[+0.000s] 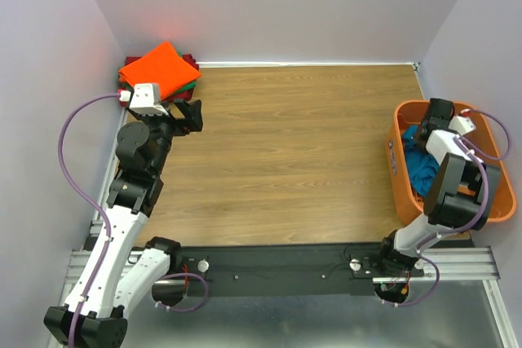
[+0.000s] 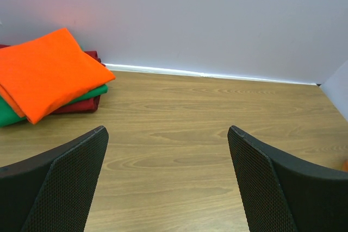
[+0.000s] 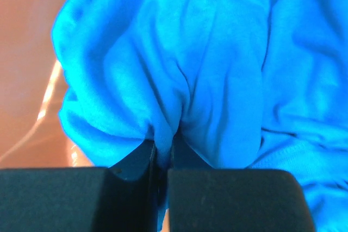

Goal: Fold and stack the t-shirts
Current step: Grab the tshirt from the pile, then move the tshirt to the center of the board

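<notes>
The teal-blue t-shirt [image 1: 418,167] lies crumpled inside the orange basket [image 1: 497,201] at the right. My right gripper [image 3: 163,148] is down in the basket and shut on a fold of this shirt [image 3: 206,63], which fills the right wrist view. A stack of folded shirts sits in the far left corner: orange [image 1: 159,67] on top, green [image 1: 188,85] below it, dark red [image 1: 192,60] at the bottom. The stack also shows in the left wrist view, the orange one [image 2: 43,71] uppermost. My left gripper [image 1: 192,113] is open and empty just right of the stack, above the table.
The wooden table [image 1: 285,160] spreads between the arms. Pale walls [image 1: 269,6] close it in at the back and both sides. The basket stands at the table's right edge. A metal rail [image 1: 285,270] carries both arm bases at the near edge.
</notes>
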`<control>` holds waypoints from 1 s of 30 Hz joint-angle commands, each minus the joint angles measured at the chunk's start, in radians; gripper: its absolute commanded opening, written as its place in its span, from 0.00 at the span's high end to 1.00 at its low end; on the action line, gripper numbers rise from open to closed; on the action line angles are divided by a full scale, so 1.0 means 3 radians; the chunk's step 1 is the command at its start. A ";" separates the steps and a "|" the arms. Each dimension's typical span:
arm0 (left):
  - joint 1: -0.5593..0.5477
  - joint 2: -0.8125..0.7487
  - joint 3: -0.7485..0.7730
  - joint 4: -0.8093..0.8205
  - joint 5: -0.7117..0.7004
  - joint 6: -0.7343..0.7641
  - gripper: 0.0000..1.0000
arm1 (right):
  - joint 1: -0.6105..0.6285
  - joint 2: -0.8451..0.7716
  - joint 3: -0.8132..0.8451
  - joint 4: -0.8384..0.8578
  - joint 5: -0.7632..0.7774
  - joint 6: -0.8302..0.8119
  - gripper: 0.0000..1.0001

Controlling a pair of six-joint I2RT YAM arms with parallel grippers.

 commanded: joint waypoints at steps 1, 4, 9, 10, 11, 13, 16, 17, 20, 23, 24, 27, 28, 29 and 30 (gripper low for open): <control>0.0005 -0.0009 -0.0033 0.0082 0.0041 -0.0024 0.02 | 0.0014 -0.0480 0.0009 -0.0009 -0.0118 -0.0109 0.99; 0.0005 -0.0014 -0.0038 0.0082 0.0031 -0.0024 0.02 | 0.0014 -0.0695 0.0070 -0.0080 -0.0128 -0.0216 0.99; 0.0005 -0.0009 -0.0038 0.0087 0.0021 -0.0019 0.02 | 0.0014 -0.1058 0.0295 -0.0254 -0.0118 -0.0329 0.99; 0.0005 -0.0014 -0.0038 0.0082 0.0016 -0.0014 0.02 | 0.0014 -0.1090 0.0397 -0.0275 -0.0133 -0.0364 0.99; 0.0005 -0.0019 -0.0038 0.0082 0.0011 -0.0014 0.02 | 0.0014 -0.1136 0.0443 -0.0310 -0.0154 -0.0385 0.99; 0.0005 -0.0019 -0.0038 0.0082 0.0011 -0.0014 0.02 | 0.0014 -0.1212 0.0632 -0.0351 -0.0271 -0.0461 0.99; 0.0005 -0.0019 -0.0038 0.0082 0.0005 -0.0014 0.02 | 0.0009 -0.1284 0.0918 -0.0387 -0.0409 -0.0554 0.99; 0.0005 -0.0019 -0.0033 0.0077 0.0000 -0.0014 0.02 | 0.0014 -0.1305 0.1000 -0.0392 -0.0511 -0.0564 0.99; 0.0005 -0.0029 -0.0038 0.0077 -0.0005 -0.0009 0.02 | 0.0014 -0.1371 0.1297 -0.0392 -0.0685 -0.0600 0.99; 0.0005 -0.0029 -0.0033 0.0072 -0.0010 -0.0009 0.02 | 0.0014 -0.1407 0.1522 -0.0392 -0.0961 -0.0625 0.99; 0.0005 -0.0039 -0.0033 0.0077 -0.0015 -0.0009 0.02 | 0.0019 -0.1407 0.1680 -0.0392 -0.1149 -0.0630 0.99; 0.0005 -0.0050 -0.0033 0.0072 -0.0020 -0.0009 0.02 | 0.0019 -0.1382 0.1936 -0.0377 -0.1685 -0.0559 0.99; 0.0005 -0.0050 -0.0033 0.0077 -0.0020 -0.0009 0.02 | 0.0024 -0.1371 0.1972 -0.0347 -0.1875 -0.0513 0.99; 0.0005 -0.0050 -0.0028 0.0077 -0.0020 -0.0009 0.02 | 0.0085 -0.1361 0.1988 -0.0286 -0.2236 -0.0447 0.99; 0.0005 -0.0050 -0.0028 0.0077 -0.0025 -0.0009 0.02 | 0.0177 -0.1361 0.1973 -0.0214 -0.2341 -0.0401 0.99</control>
